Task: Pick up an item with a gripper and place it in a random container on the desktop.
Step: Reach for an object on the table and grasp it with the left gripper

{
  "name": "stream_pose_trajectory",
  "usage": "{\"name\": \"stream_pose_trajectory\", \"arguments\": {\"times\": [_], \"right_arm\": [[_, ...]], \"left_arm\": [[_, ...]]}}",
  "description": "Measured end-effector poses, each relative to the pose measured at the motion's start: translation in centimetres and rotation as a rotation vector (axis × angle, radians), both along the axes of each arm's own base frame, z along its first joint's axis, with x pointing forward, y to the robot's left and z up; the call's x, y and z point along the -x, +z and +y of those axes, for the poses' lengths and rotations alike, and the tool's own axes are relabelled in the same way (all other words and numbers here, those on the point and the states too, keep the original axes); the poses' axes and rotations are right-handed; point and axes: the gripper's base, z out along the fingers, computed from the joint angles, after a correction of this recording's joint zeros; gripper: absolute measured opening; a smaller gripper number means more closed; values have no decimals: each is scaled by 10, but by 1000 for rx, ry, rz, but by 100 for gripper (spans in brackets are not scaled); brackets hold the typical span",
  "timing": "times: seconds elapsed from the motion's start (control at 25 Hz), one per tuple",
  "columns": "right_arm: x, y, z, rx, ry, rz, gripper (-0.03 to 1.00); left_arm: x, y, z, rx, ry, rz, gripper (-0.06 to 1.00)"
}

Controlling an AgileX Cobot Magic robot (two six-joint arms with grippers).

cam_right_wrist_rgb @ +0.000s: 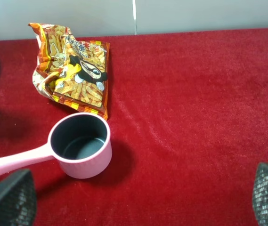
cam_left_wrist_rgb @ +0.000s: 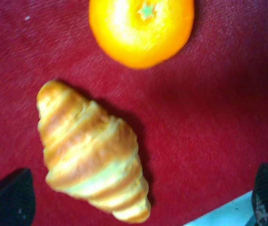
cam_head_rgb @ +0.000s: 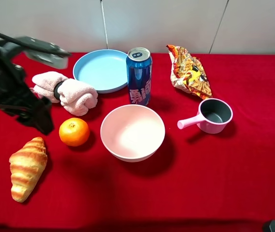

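The orange [cam_head_rgb: 74,131] lies on the red cloth desktop [cam_head_rgb: 214,183], just left of the pale pink bowl [cam_head_rgb: 132,132], which is empty. My left gripper [cam_head_rgb: 41,121] hangs low beside the orange, on its left, above the croissant [cam_head_rgb: 27,168]. In the left wrist view the orange [cam_left_wrist_rgb: 141,28] and the croissant [cam_left_wrist_rgb: 91,153] lie ahead of the gripper [cam_left_wrist_rgb: 141,190]; its dark fingers [cam_left_wrist_rgb: 9,200] stand wide apart and hold nothing. My right gripper [cam_right_wrist_rgb: 138,197] is open and empty and out of the exterior high view.
A rolled pink towel [cam_head_rgb: 65,91] lies behind the orange. A light-blue plate [cam_head_rgb: 101,70] and a blue can [cam_head_rgb: 139,76] stand behind the bowl. A snack bag [cam_head_rgb: 189,71] and a small pink handled cup [cam_head_rgb: 210,116] are on the right, also in the right wrist view [cam_right_wrist_rgb: 82,146].
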Motion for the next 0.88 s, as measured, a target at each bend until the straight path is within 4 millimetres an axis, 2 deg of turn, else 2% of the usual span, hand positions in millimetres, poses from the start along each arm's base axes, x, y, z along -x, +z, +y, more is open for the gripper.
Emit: {"name": "stream_pose_trajectory", "arguments": {"times": [0.16, 0.32, 0.52, 0.68, 0.88], "right_arm": [[0, 0, 0, 0, 0, 0, 69], [0, 0, 0, 0, 0, 0, 69], [0, 0, 0, 0, 0, 0, 69], [0, 0, 0, 0, 0, 0, 69], [0, 0, 0, 0, 0, 0, 69]], "left_arm": [[-9, -13, -6, -18, -8, 26, 90], [-31, -23, -19, -28, -21, 36, 90], [-49, -30, -41, -69, -101, 21, 90], [-57, -38, -57, -121, -130, 40, 90], [-58, -48, -66, -158, -141, 53, 90]]}}
